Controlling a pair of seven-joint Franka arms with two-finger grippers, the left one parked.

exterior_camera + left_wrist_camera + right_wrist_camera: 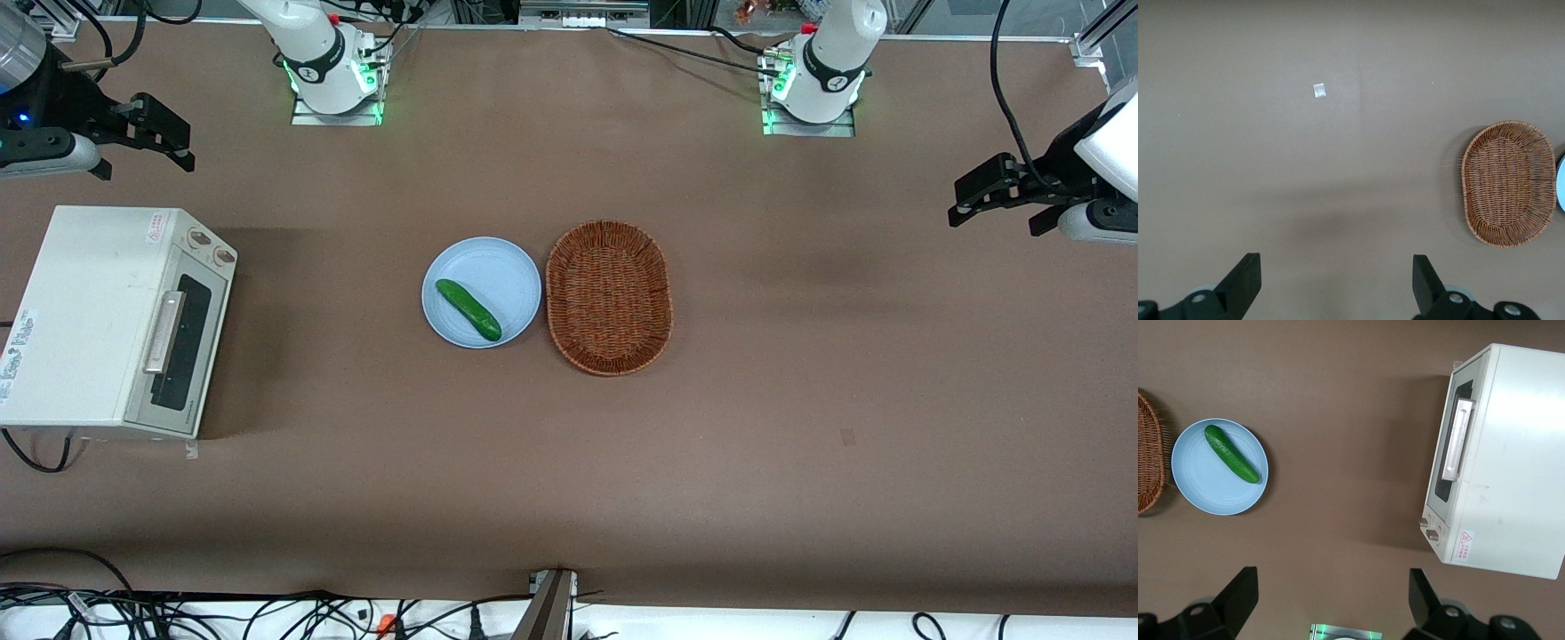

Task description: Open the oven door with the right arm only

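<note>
Looking at the oven (116,320) sitting at the left edge of the front frame, at the working arm's end of the table, with its door (178,342) facing the middle of the table. The door is shut flat against the box, silver handle (164,332) running along its upper edge, so I'm guessing it hinges at the bottom and wants a pull outward and down.

My gripper (169,142) is hanging in the upper left of the front frame, nearer to the camera than the oven and well apart from it. Fingers are spread wide and holding nothing; in the wrist view both fingertips (1241,593) are showing with bare table between them. I'm reading that as a parked-high start pose: the wrist cam is looking straight down and catching the oven, the door (1450,453) and the handle (1456,439) all at once.

Mid-table, a plate (507,267) with a cucumber (468,309) is sitting just beside a basket (608,296), well clear of the door's swing I'd say.

Hard to see: the hinge isn't showing, the glass is too dark to see inside, the sticker text is unreadable, and most of the arm is cut off by the frame edge.
</note>
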